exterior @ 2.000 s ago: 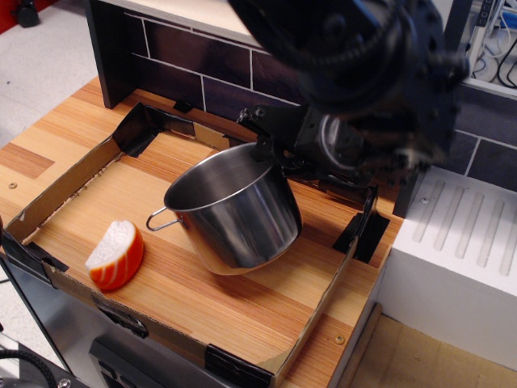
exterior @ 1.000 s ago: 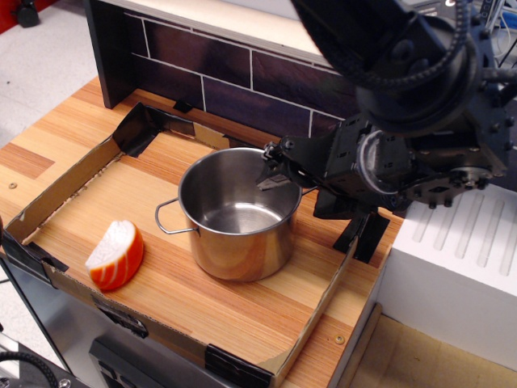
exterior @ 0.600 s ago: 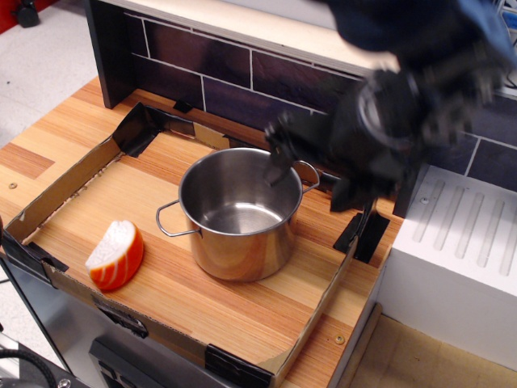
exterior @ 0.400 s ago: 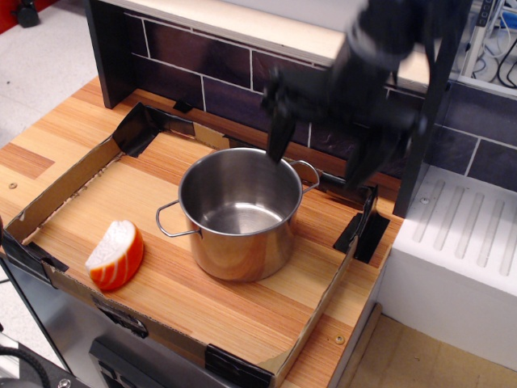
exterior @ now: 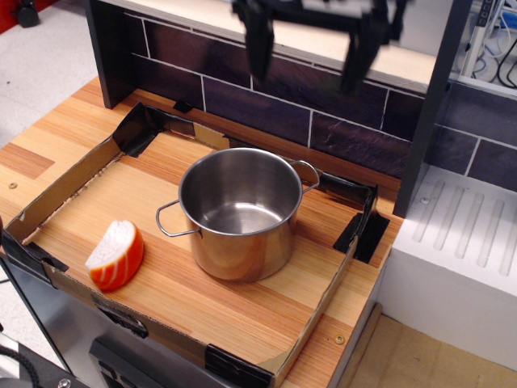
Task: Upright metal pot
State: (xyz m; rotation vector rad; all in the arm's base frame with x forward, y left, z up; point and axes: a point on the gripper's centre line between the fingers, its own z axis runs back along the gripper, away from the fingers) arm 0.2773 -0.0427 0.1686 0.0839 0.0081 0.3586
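Two dark fingers of my gripper (exterior: 308,50) hung spread wide at the top of the frame, grasping nothing (blurred). Below them, mid-frame, the shiny cylindrical steel pot (exterior: 240,212) stood upright in the shallow cardboard tray (exterior: 73,184).

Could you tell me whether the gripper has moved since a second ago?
Yes. The gripper has risen from the metal pot's rim to the tiled backsplash top, fingers apart.

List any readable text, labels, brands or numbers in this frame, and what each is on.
None readable. The shiny stainless-steel metal pot, the orange-and-white food piece, the low cardboard tray wall, the dark tiled backsplash and the white ribbed block all show no print.
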